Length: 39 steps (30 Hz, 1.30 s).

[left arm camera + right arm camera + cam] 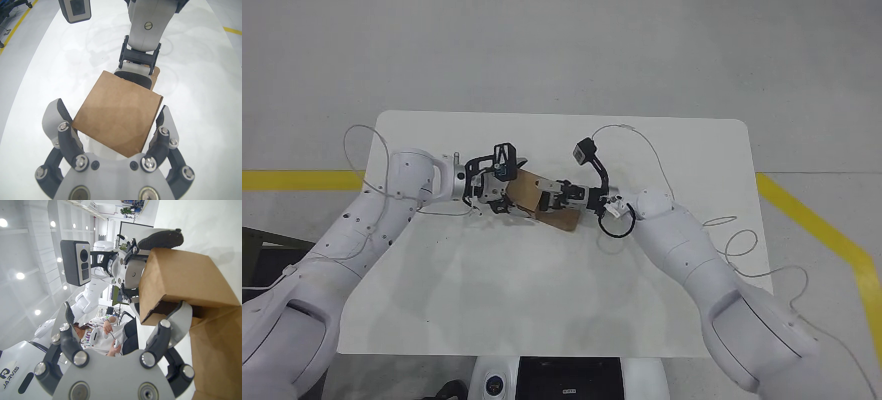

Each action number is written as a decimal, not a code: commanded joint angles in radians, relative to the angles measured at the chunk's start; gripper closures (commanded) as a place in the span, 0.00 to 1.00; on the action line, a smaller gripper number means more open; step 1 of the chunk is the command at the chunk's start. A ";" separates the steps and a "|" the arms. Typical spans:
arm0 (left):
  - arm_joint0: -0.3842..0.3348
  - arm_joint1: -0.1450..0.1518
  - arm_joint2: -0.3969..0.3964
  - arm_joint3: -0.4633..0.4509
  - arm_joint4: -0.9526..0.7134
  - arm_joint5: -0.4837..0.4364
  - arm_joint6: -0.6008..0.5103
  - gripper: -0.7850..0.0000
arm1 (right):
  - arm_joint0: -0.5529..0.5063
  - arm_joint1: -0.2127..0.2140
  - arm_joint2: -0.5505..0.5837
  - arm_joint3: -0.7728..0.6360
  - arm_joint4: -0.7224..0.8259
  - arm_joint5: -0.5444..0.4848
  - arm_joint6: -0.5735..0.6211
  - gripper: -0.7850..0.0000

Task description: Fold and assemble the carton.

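Right end effector (124,308), finger (176,316) inside carton (185,275)

- The carton (538,192) is plain brown cardboard, darker in its shaded interior.
- The desk (542,300) is white, marked with faint grey swirls.
- The left gripper (112,108) and the right gripper (124,307) pair silver-grey finger plates with black links and black textured pads.
- The floor (542,60) is pale grey, with a yellow stripe (302,180) at left and right.

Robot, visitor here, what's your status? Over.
Left claw open around carton. Right claw open, one finger inside carton's open end. End flap not yet folded.
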 commanded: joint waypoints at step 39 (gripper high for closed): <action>0.065 0.005 -0.064 -0.041 -0.034 0.029 -0.050 0.00 | -0.160 0.241 0.288 -0.290 -0.247 0.160 0.092 0.00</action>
